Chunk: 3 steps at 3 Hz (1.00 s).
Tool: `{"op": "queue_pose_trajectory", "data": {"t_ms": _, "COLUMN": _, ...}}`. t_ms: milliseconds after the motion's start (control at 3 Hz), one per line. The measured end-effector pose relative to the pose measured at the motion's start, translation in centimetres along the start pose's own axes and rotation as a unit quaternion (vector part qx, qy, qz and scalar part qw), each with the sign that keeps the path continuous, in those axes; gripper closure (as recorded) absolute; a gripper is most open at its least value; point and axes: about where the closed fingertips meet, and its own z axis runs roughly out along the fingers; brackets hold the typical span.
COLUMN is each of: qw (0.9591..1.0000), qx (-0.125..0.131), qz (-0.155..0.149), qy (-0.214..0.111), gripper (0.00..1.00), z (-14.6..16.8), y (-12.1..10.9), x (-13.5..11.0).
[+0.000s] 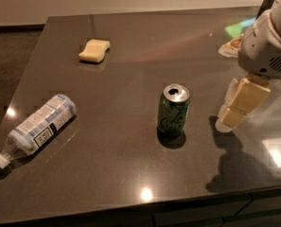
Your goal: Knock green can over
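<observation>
The green can [173, 111] stands upright near the middle of the dark table [130, 46]. It has pale lettering and a silver top with the opening showing. My gripper [230, 118] hangs from the white arm [267, 41] at the right and points down toward the table. It is to the right of the can, about one can's width away, and does not touch it. Its shadow falls on the table below and to the right.
A clear plastic bottle [38, 126] with a blue-white label lies on its side at the front left. A yellow sponge [94, 50] lies at the back left. The table's front edge [144, 211] runs well below the can.
</observation>
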Motion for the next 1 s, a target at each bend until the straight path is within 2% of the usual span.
{"op": "queue_pose_trajectory", "data": {"t_ms": 333, "qw": 0.9992, "qx": -0.01, "qz": -0.009, "qy": -0.038, "gripper": 0.0, "z": 2.3, "y": 1.1, "x": -2.3}}
{"op": "queue_pose_trajectory", "data": {"t_ms": 1000, "qw": 0.9962, "qx": -0.029, "qz": -0.021, "qy": -0.079, "gripper": 0.0, "z": 6.6, "y": 2.4, "x": -5.3}}
